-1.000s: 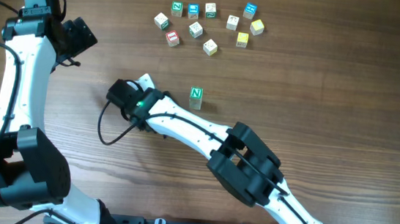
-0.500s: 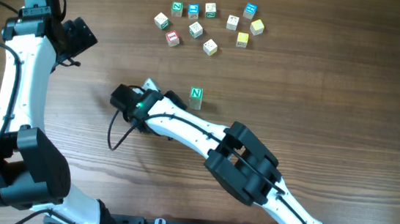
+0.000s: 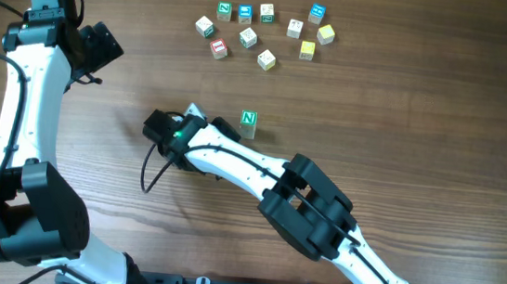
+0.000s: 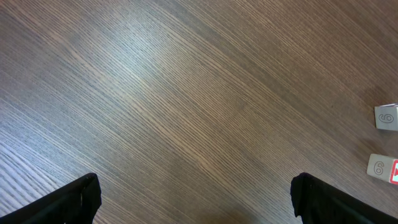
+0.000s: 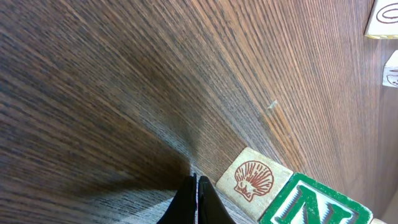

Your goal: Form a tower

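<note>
1. You are between placements. The tower [image 3: 248, 124] stands near the middle of the table [image 3: 404, 129]. Its top is the green N cube [image 5: 309, 204], and the right wrist view shows a cube with a red shell face [image 5: 254, 178] under it. How many cubes it holds beyond those two cannot be told.
2. Your right gripper [image 3: 194, 116] sits low over the wood at about 9 o'clock of the tower, just beside it but apart. Its fingers [image 5: 195, 190] are pressed together with nothing between them.
3. Your left gripper [image 3: 100, 48] is parked toward 10 o'clock of the table, well apart from the tower. Its fingers are spread wide over bare wood, and two loose cubes show at the right edge of its view.
4. The loose cubes [image 3: 248, 37] lie scattered at roughly 11 to 1 o'clock of the tower, with a yellow cube [image 3: 307, 49] among them.
5. The next move is probably a fetch. Lift the right gripper clear first, since a sideways sweep toward 3 o'clock would likely knock the tower.
6. Then part the fingers, pick one cube that stands apart from its neighbours, and come straight down over it.
7. When you bring it back, square it over the green N face before letting go.
</note>
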### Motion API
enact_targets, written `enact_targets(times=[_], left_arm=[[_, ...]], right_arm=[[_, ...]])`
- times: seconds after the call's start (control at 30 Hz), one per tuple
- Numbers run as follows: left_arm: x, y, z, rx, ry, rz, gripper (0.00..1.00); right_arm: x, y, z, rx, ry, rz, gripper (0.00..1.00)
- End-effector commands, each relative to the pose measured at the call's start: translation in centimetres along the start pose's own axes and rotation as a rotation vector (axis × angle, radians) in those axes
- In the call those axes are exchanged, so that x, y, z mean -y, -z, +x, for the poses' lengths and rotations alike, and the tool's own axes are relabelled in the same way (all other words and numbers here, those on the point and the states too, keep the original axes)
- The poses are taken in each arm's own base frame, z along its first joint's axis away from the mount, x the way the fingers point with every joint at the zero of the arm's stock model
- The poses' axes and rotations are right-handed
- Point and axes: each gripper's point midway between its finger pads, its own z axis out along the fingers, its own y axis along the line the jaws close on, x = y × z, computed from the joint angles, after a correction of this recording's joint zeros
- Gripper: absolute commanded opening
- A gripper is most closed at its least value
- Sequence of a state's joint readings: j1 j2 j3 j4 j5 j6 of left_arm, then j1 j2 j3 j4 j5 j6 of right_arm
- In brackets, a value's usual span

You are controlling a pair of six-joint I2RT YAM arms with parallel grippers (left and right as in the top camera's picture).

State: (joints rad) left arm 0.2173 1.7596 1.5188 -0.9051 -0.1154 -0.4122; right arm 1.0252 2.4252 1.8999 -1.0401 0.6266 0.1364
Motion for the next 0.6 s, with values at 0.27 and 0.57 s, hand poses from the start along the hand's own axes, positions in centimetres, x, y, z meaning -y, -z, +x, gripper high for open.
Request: enact_targets(times=[0.27, 0.57], left_arm=[[-0.02, 1.01, -0.82, 0.034, -0.005, 0.005, 1.0], [-0.02, 1.01, -0.82, 0.034, -0.005, 0.005, 1.0]], right_arm=[[0.01, -1.35, 0.58, -0.026, 0.011, 0.032, 0.05], [0.04, -1.37, 0.67, -0.029, 0.012, 0.032, 0.05]])
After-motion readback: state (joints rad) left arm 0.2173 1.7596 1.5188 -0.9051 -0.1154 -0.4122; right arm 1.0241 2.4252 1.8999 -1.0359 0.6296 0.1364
